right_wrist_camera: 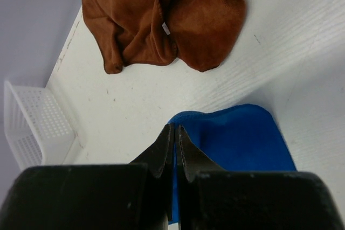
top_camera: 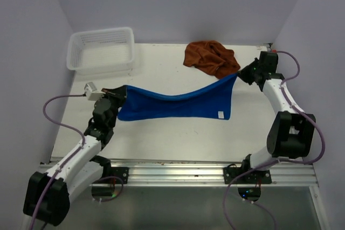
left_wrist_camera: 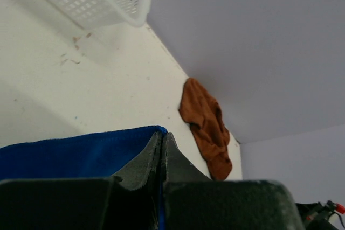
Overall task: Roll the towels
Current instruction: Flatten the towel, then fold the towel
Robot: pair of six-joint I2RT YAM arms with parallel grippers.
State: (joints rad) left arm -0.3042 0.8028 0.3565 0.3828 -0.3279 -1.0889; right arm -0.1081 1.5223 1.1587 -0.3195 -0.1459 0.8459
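Blue towel (top_camera: 178, 106) spans mid-counter (top_camera: 172, 144), upper edge sagging, adjacent corners pinched by left end effector (top_camera: 121, 93) and right end effector (top_camera: 240, 75). Brown towel (top_camera: 211, 57) crumpled at far edge. Basket (top_camera: 101, 49) far-left corner.

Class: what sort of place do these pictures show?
Probably a robot lab test cell: plain walls box in a white table, and a left arm and right arm are bolted to a rail at its edge.
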